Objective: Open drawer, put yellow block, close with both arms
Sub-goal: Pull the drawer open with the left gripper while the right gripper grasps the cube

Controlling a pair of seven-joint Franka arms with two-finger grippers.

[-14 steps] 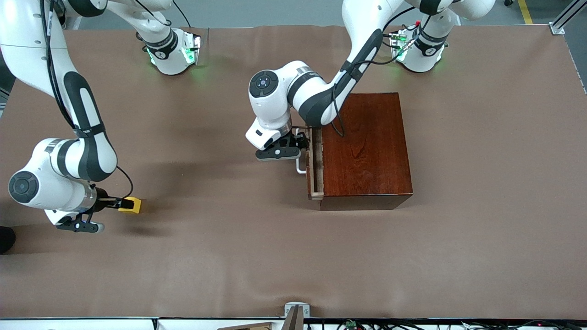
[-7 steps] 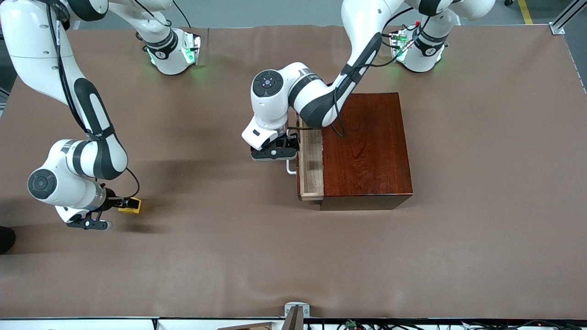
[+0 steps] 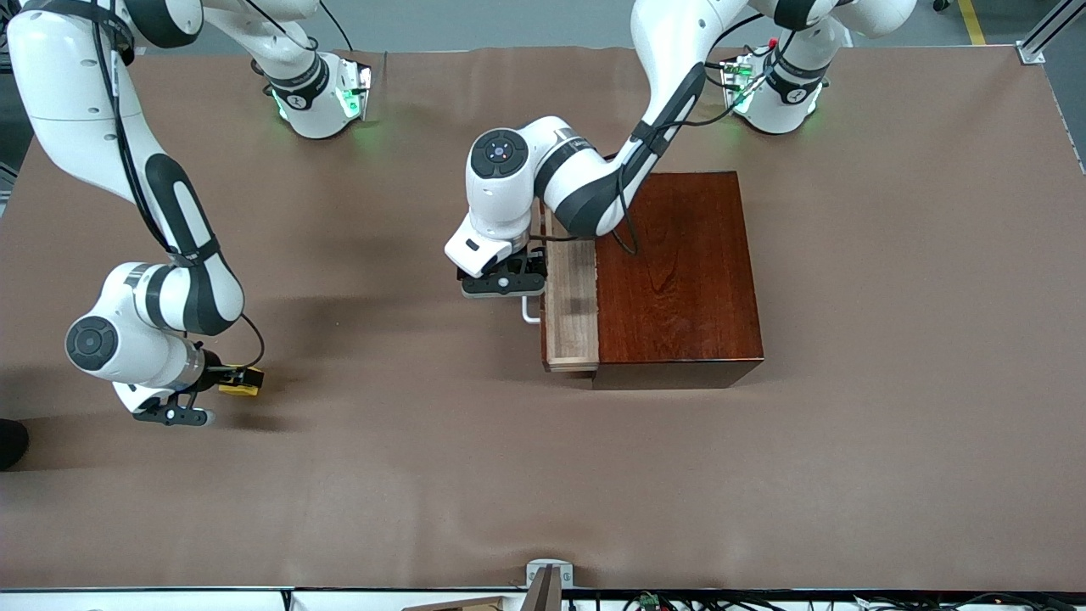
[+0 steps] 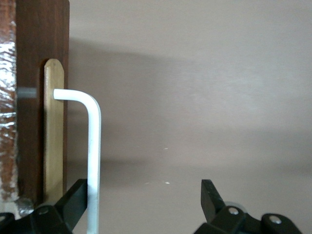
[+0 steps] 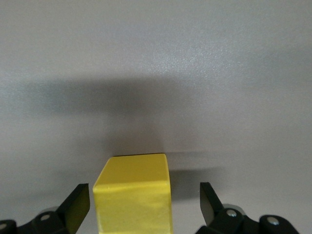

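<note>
The dark reddish-brown box [image 3: 679, 280] stands mid-table with its drawer [image 3: 570, 310] pulled partly out, pale wood showing. My left gripper [image 3: 526, 282] is at the white bar handle [image 3: 529, 312]. In the left wrist view it [image 4: 144, 202] is open, and the handle [image 4: 93, 146] rests against the inner face of one finger [image 4: 73, 204]. The yellow block [image 3: 245, 386] lies on the table toward the right arm's end. My right gripper [image 3: 231, 380] is low at it; in the right wrist view it [image 5: 144, 202] is open, and the block [image 5: 132, 195] sits between the fingers with a gap on each side.
Brown table covering [image 3: 441, 475] lies bare between the block and the drawer. The left arm's elbow [image 3: 585, 187] hangs over the box's corner nearest the bases. A small metal bracket [image 3: 547, 573] sits at the table's front edge.
The left gripper moved toward the right arm's end with the handle, sliding the drawer farther out. The right arm shifted toward the block, which now sits deeper between its fingers.
</note>
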